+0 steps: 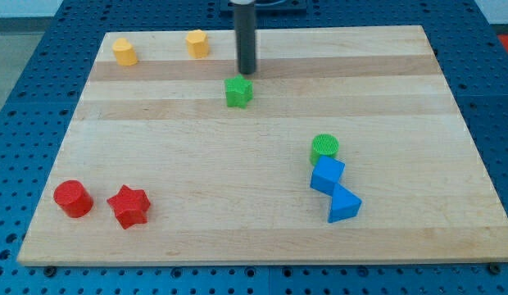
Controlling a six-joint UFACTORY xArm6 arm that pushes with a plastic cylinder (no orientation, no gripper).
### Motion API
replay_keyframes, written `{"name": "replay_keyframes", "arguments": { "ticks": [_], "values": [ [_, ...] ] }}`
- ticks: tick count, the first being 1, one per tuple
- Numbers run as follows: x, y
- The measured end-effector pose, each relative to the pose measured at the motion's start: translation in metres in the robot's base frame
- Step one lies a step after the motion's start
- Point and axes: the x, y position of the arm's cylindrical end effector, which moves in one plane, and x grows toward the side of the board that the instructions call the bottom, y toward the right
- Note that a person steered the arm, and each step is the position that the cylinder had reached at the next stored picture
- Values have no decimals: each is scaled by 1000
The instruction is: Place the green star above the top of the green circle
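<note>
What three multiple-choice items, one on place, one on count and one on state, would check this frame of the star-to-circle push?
1. Where is my tip relative to the green star?
A. just toward the view's top of it
B. far to the view's left of it
C. below it, near the red blocks

2. How many yellow blocks are on the board?
A. one
B. two
C. four

3. How does the green circle stand with the nearest blue block?
A. far apart
B. stacked on top of it
C. right against it or nearly so

Answers: 1 A, the rod ends just above the star in the view. 2 B, one yellow block and another yellow block sit at the top left. 3 C, the circle's lower edge meets the blue block.
</note>
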Motion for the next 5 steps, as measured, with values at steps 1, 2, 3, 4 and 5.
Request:
{"name": "replay_keyframes", "arguments": {
  "ticks": [1,2,3,4,5],
  "values": [
    [22,-47],
    [55,-8],
    [84,58],
    [104,87],
    [83,87]
  ]
}}
